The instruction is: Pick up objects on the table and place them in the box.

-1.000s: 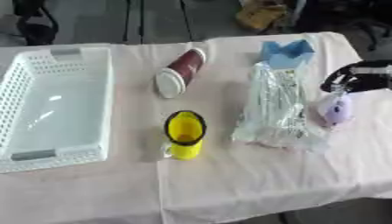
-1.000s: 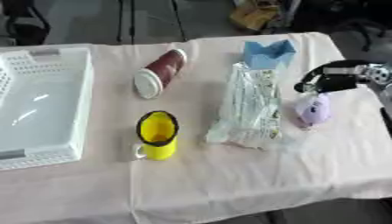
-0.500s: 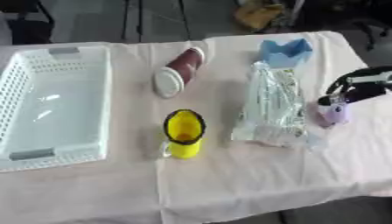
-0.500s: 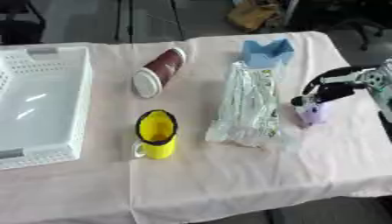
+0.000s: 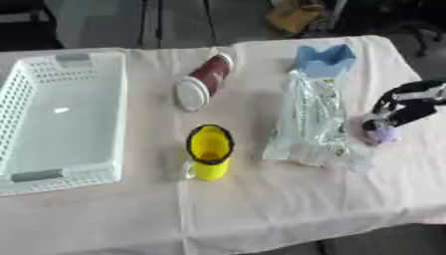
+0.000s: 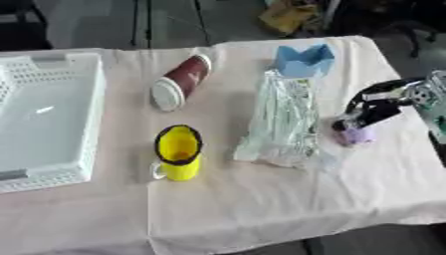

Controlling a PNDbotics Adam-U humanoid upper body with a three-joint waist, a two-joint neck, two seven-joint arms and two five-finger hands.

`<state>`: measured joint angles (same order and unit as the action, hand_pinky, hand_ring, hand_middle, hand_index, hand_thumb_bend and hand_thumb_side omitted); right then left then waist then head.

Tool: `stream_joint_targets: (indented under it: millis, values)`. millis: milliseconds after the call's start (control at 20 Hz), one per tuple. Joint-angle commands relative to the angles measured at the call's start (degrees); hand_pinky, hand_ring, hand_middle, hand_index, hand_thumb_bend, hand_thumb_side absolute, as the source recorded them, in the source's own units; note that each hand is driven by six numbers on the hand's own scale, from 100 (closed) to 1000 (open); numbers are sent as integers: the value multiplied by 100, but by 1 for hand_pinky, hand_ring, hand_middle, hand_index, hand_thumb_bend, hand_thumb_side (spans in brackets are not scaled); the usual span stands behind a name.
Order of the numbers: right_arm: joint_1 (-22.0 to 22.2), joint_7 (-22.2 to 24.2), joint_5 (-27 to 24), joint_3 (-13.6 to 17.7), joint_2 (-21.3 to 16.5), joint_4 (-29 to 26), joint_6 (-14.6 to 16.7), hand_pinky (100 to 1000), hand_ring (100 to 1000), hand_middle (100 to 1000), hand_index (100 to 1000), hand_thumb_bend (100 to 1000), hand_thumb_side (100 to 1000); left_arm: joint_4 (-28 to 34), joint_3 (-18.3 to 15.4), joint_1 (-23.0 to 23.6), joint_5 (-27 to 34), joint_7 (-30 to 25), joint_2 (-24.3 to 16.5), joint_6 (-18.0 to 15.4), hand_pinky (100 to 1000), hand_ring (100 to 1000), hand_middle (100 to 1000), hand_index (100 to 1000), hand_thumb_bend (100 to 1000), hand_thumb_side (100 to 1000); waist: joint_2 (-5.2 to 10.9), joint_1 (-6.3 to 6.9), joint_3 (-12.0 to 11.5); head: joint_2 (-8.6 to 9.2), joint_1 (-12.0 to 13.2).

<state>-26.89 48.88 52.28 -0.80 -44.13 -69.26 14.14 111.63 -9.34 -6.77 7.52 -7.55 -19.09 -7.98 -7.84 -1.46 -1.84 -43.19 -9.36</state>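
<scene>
Grasping looks like the step in hand: the right robot hand (image 6: 376,107), its arm reaching in from the right edge, lowers its open fingers over a small purple object (image 6: 355,134) on the worktop's (image 6: 261,199) right side, which must next be lifted and carried to the white box (image 5: 61,119) at far left.

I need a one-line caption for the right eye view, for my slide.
Right robot hand lowers over a small purple object beside a clear plastic bag; the white box waits at the left.
</scene>
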Motion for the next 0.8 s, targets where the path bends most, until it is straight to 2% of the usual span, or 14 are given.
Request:
stream_joint_targets:
  millis: [50,100,150,300,350,400,450,500,550,600,700,750,800]
  values:
    - [-32,48,273,-21,-261,-179,87,724,864,950,921,480,574,86,-27,-43,1,-20,-92,0,347,763,771,786,260,934,58,4,1,-40,-12]
    - [-28,58,340,-34,-260,-192,86,724,864,950,921,480,574,87,-27,-45,3,-19,-92,0,347,763,771,786,260,934,60,5,1,-42,-14]
    - [-27,65,389,-42,-259,-204,84,700,842,953,916,445,351,87,-26,-46,5,-20,-92,0,347,763,771,786,260,934,62,6,1,-42,-16]
    - [-23,52,474,-55,-251,-236,69,697,840,952,916,442,334,88,-25,-45,7,-22,-89,0,347,763,771,786,260,934,64,8,2,-41,-19]
    - [-24,25,487,-55,-249,-250,64,672,813,951,902,424,185,88,-25,-45,8,-22,-88,1,347,763,771,786,260,934,65,7,2,-42,-22]
    - [-22,-42,499,-52,-243,-272,56,663,805,949,898,424,184,89,-24,-47,10,-21,-86,2,348,763,771,786,260,934,66,7,1,-43,-24]
    - [-18,-124,505,-50,-237,-290,50,616,778,937,887,424,184,90,-23,-48,11,-21,-85,2,348,763,772,786,260,934,66,8,0,-43,-24]
    - [-11,-225,504,-48,-232,-305,48,616,778,937,887,424,184,91,-23,-49,13,-20,-85,2,348,763,772,786,260,934,65,9,0,-41,-25]
    - [-4,-322,500,-48,-227,-314,51,565,751,920,875,424,180,92,-23,-48,13,-20,-84,3,348,763,772,786,260,934,65,9,-1,-40,-28]
    - [4,-432,491,-46,-220,-322,59,565,751,920,875,424,180,92,-24,-47,13,-18,-83,4,348,763,772,786,260,934,63,9,0,-37,-30]
    - [20,-631,497,-49,-210,-326,78,506,713,896,859,424,175,92,-25,-47,15,-16,-80,6,348,764,772,786,260,934,61,10,-1,-37,-34]
    - [29,-730,509,-52,-203,-326,89,430,663,867,824,424,167,92,-24,-47,16,-16,-78,6,347,764,772,786,260,934,60,11,-2,-38,-36]
    - [37,-851,507,-49,-187,-336,106,430,663,867,824,424,167,94,-23,-47,17,-17,-77,6,347,764,772,786,260,934,59,12,-2,-35,-37]
